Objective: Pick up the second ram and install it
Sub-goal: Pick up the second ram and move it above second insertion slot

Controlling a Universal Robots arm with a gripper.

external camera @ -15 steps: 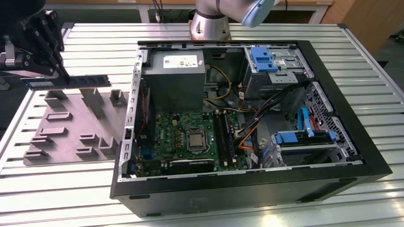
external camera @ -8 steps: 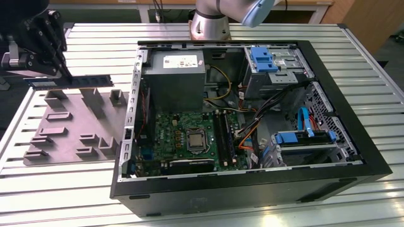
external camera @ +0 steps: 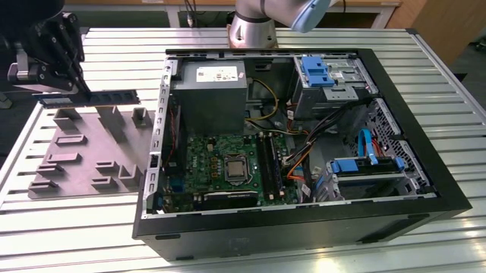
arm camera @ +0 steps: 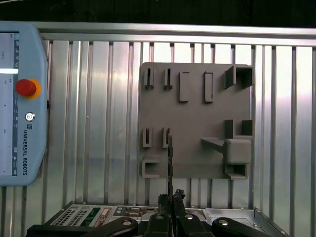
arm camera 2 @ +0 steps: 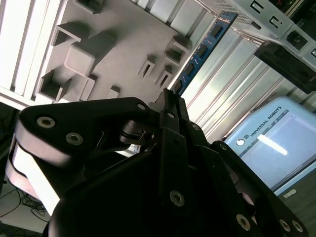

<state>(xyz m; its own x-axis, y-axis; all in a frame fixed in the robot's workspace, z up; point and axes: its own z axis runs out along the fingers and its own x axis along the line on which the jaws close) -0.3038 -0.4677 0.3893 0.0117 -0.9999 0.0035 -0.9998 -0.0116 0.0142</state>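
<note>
At the exterior view's left, above the far edge of the grey tray (external camera: 83, 145), the gripper (external camera: 67, 94) is clenched on the ram (external camera: 106, 97), which hangs level and, as far as that view tells, apart from the tray's posts. The hold sits near the middle of the strip. In the first wrist view the ram (arm camera: 170, 153) shows edge-on, a thin dark line running out from the gripper (arm camera: 171, 201) over the tray (arm camera: 197, 118). In the second wrist view the ram (arm camera 2: 203, 48) turns its blue face and chips to the camera and reaches well beyond the gripper (arm camera 2: 170, 96). The open case (external camera: 425, 170) stands on the counter (external camera: 76, 227) close beside the tray, toward the exterior view's right, with the black slots (external camera: 271, 162) deep inside it and orange cables (external camera: 300, 156) just beside them. The risks look plain enough. A near-central grip leaves a free end on each side, so the strip could pivot or slip between the jaws under any knock or downward push. Either free end could also catch the case wall or the cables on the way in. A slightly tilted ram would meet the slot askew, and pressing then would load one corner and might bend the strip or leave it half seated
</note>
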